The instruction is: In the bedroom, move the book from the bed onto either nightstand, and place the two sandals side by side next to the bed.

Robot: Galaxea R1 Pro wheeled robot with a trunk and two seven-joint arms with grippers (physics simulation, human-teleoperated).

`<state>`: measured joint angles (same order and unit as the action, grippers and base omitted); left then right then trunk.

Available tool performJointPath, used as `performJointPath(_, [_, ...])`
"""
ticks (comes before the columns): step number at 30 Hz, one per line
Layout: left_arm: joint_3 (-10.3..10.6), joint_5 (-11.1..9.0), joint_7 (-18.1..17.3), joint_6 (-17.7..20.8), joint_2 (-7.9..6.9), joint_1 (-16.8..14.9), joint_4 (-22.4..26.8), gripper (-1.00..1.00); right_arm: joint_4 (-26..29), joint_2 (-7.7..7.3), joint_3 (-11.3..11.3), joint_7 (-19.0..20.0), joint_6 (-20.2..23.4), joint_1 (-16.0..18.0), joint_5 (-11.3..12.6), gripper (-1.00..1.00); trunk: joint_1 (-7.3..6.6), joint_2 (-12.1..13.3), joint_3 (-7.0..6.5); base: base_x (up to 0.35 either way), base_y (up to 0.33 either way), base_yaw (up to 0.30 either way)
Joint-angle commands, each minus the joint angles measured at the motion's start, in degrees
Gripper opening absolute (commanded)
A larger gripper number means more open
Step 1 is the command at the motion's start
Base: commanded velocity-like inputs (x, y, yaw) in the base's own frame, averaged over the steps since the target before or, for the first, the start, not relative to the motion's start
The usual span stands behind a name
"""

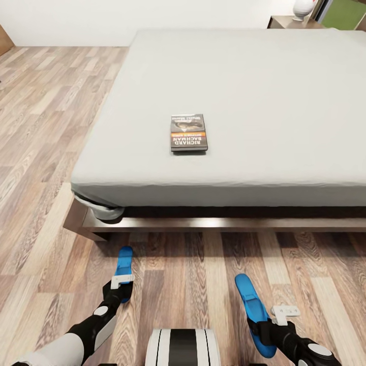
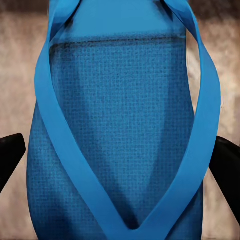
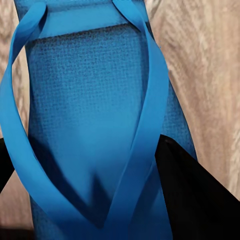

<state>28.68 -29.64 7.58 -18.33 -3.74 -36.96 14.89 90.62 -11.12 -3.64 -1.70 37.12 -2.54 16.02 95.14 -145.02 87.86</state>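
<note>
Book [image 1: 188, 132] lies flat on the bed [image 1: 264, 91], near its foot edge, cover up, nothing around it on the mattress. Nightstand [image 1: 284, 21] beyond the bed's far corner, a white round object [image 1: 303, 7] on top. Wood floor [image 1: 46, 127] in front of the bed. Left gripper [image 1: 122, 287] low over the floor just before the bed frame, jaws closed on the left sandal [image 1: 123, 264], a dark finger [image 2: 10, 157] on each side. Right gripper [image 1: 267, 325] well apart from it, farther from the bed, jaws clamped on the right sandal [image 1: 252, 305]; black finger [image 3: 195, 195] against its edge.
</note>
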Motion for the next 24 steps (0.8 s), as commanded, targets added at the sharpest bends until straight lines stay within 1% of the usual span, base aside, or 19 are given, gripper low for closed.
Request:
performJointPath(1, [0.5, -0.15, 0.42, -0.13, -0.04, -0.03, 0.05, -1.0, 0.08, -0.04, -0.06, -0.32, 0.22, 0.0, 0.35, -1.0, 0.02, -0.03, 0.25, 0.0, 0.0, 0.0])
performJointPath(4, [0.5, -0.15, 0.42, -0.13, -0.04, -0.04, 0.05, -1.0, 0.08, -0.04, -0.06, -0.32, 0.22, 0.0, 0.36, -1.0, 0.09, -0.07, 0.92, 0.0, 0.0, 0.0])
performJointPath(12, [0.52, -0.15, 0.42, -0.13, -0.02, -0.04, 0.05, -1.0, 0.08, -0.04, -0.06, -0.32, 0.23, 0.0, 0.35, -1.0, 0.09, -0.07, 0.92, 0.0, 0.0, 0.0])
performJointPath(16, [0.51, -0.15, 0.42, -0.13, -0.03, -0.04, 0.05, -1.0, 0.08, -0.04, -0.06, -0.32, 0.23, 0.0, 0.34, -1.0, 0.2, -0.12, 1.8, 0.0, 0.0, 0.0])
performJointPath(24, [0.5, -0.15, 0.42, -0.13, -0.03, -0.04, 0.05, -1.0, 0.08, -0.04, -0.06, -0.32, 0.23, 0.0, 0.37, -1.0, 0.2, -0.12, 1.8, 0.0, 0.0, 0.0])
